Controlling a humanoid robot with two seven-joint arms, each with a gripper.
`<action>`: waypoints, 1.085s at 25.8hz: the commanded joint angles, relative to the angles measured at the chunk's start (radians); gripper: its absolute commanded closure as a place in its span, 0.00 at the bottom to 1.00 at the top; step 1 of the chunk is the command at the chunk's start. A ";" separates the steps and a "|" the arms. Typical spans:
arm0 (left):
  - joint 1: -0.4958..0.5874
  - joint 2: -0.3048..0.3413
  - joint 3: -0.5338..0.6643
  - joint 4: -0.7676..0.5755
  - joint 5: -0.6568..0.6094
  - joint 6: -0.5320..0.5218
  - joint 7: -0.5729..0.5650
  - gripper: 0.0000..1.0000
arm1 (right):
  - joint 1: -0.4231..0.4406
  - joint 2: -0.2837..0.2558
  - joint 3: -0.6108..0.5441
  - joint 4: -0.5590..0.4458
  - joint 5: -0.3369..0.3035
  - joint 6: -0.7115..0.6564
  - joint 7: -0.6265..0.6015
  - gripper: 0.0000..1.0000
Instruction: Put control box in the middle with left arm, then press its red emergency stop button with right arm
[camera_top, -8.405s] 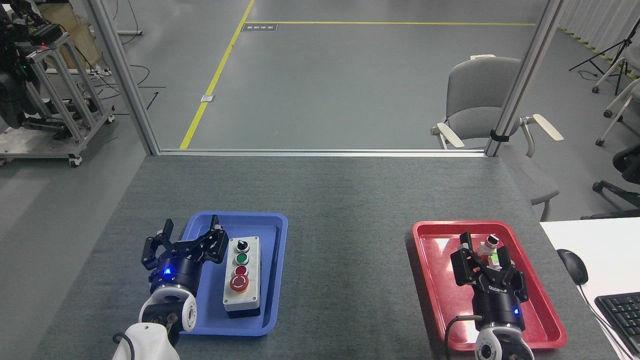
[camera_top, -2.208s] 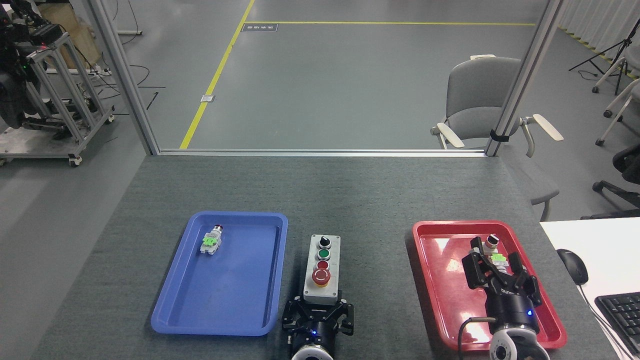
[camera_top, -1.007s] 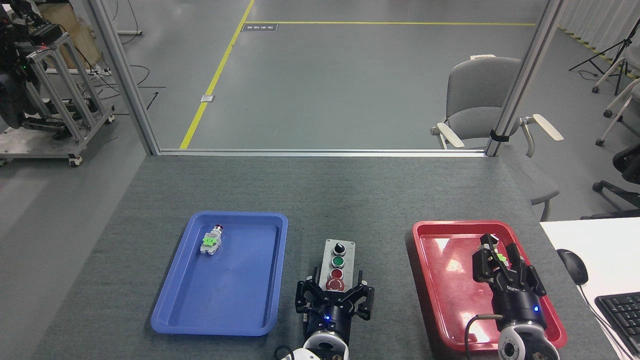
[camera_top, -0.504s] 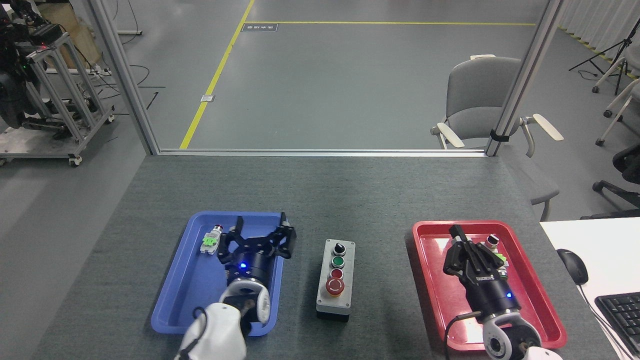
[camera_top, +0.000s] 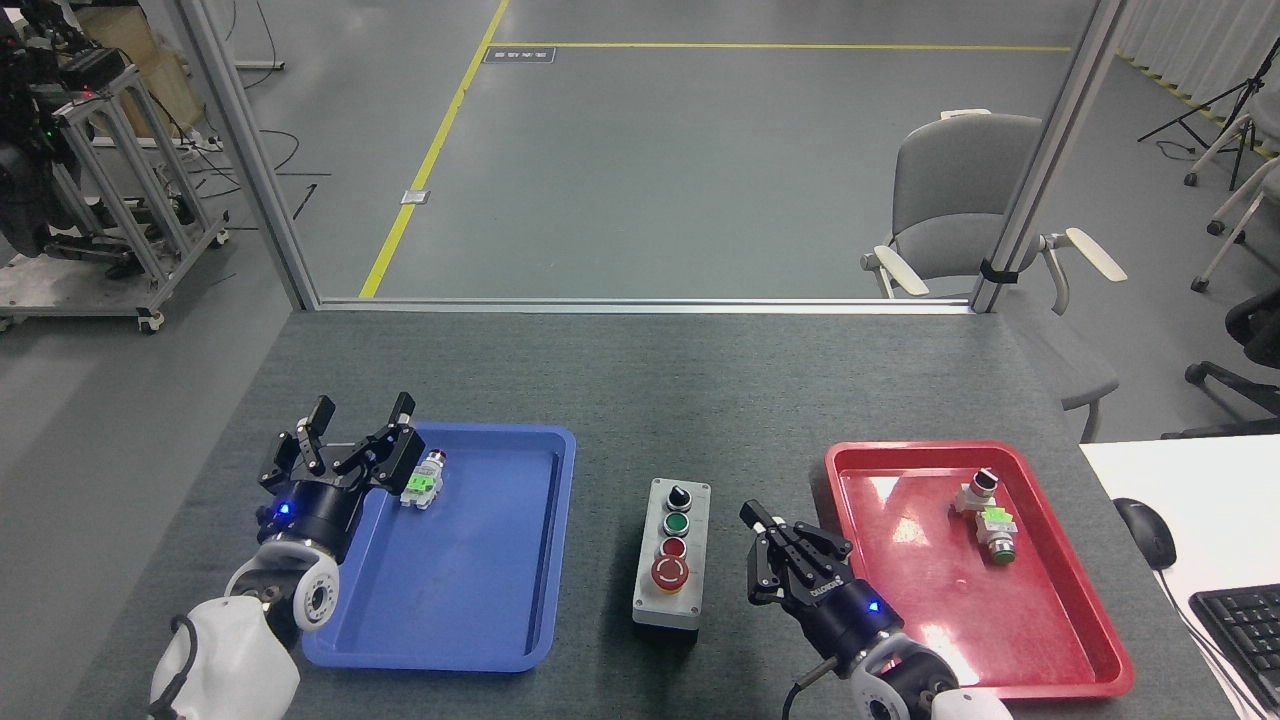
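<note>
The control box (camera_top: 672, 558), light grey on a black base, lies on the bare dark-grey tabletop in the middle (camera_top: 700, 420), between the two trays. Its red emergency stop button (camera_top: 670, 572) is the nearest of its row of buttons. My right gripper (camera_top: 757, 520) hovers just right of the box, off the red tray's left edge, with its fingers drawn together and nothing between them. My left gripper (camera_top: 360, 415) stands open over the blue tray's far left corner, empty and well clear of the box.
The blue tray (camera_top: 480, 580) holds a small grey-and-green switch part (camera_top: 422, 480) beside my left gripper. The red tray (camera_top: 900, 570) holds two more switch parts (camera_top: 985, 510). A mouse (camera_top: 1145, 532) and keyboard (camera_top: 1240, 625) lie on a white desk at the right.
My left gripper let go of the box in the middle and drew back left across the blue tray. My right gripper swung left off the red tray to beside the box.
</note>
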 joint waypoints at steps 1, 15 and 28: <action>0.062 0.040 0.003 -0.031 -0.002 -0.021 0.005 0.00 | -0.030 0.015 0.057 0.041 0.002 -0.008 0.002 1.00; 0.214 0.054 0.135 -0.225 -0.003 0.065 0.022 0.02 | -0.079 0.061 0.116 0.130 0.042 0.000 0.002 1.00; 0.228 -0.164 0.091 -0.232 -0.207 0.073 0.011 0.01 | -0.079 0.073 0.117 0.166 0.076 0.001 0.003 1.00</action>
